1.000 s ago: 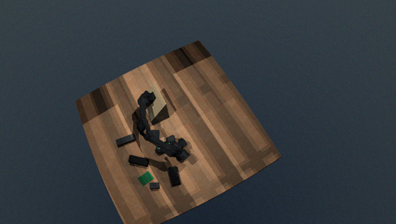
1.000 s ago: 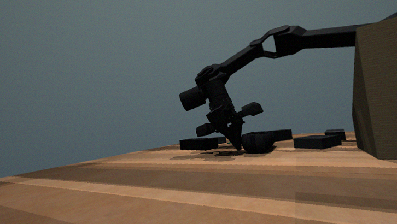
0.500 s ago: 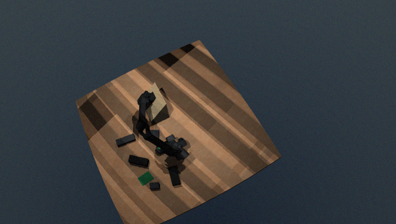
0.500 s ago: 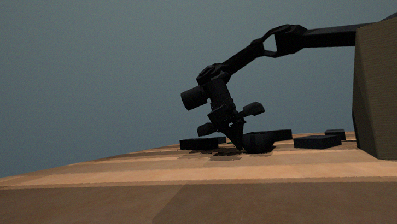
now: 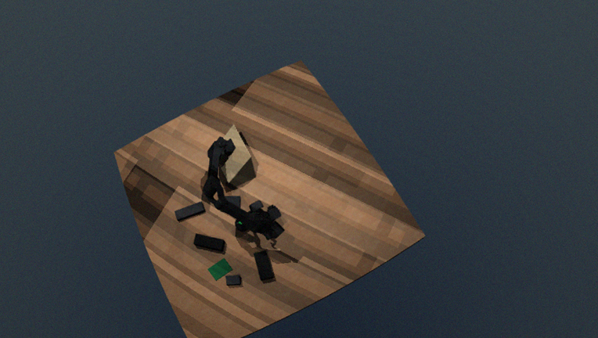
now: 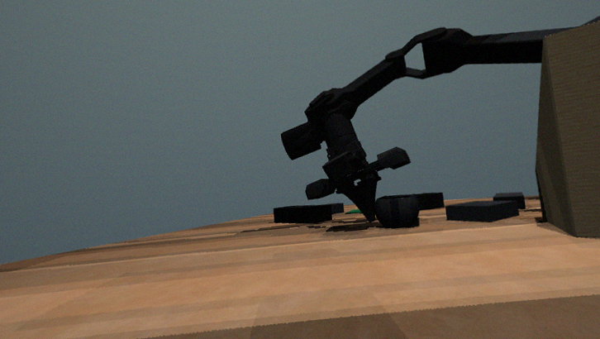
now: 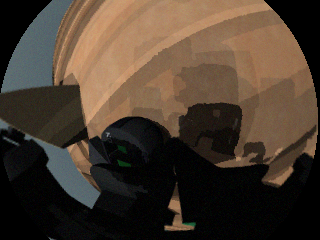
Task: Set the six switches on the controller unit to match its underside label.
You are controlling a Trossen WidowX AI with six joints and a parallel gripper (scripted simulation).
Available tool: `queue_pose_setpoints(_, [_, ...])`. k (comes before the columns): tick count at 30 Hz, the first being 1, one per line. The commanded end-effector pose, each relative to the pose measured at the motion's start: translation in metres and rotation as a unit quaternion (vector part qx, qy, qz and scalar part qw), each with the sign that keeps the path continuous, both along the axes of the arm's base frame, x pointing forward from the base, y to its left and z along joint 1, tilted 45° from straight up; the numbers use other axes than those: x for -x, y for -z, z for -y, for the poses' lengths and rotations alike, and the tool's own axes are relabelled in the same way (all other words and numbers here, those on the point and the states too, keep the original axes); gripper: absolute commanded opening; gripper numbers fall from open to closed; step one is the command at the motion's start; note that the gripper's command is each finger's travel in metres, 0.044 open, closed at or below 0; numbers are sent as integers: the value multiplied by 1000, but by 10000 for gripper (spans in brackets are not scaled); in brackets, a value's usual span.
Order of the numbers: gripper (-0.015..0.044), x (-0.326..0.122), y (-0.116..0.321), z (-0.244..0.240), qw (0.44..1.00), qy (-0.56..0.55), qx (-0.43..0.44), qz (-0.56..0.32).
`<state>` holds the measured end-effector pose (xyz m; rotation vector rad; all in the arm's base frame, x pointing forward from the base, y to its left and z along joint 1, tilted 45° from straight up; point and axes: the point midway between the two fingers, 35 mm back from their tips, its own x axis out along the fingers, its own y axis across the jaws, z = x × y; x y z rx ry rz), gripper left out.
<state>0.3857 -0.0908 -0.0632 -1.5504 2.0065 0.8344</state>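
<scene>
The dark grey controller unit [image 5: 241,225] [image 6: 397,211] [image 7: 139,134] stands on the bench. Its body looks rounded in the exterior view. In the wrist view, two green switch ends show on its darker switch face at the left. The other switches are hidden or too dark to read, but its small white label shows. My gripper [image 6: 370,219] [image 7: 172,141] is shut and empty, pointing down with its tips low, just left of the unit in the exterior view. I cannot tell whether they touch. The hand covers part of the unit in the top view.
A large beige block [image 5: 236,162] [image 6: 598,129] [image 7: 45,112] stands near the arm's base. Dark blocks [image 5: 190,211] [image 5: 209,242] [image 5: 264,266] [image 6: 481,211] lie around the unit. A green board [image 5: 219,268] [image 6: 354,211] lies beside a small dark block [image 5: 233,280].
</scene>
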Motion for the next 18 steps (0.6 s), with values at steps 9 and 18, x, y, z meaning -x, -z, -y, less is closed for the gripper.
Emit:
queue_pose_setpoints(9, [0,19,2,5,1000,3,2,-10])
queue_pose_setpoints(18, [0,31,2,5,1000,3,2,-11])
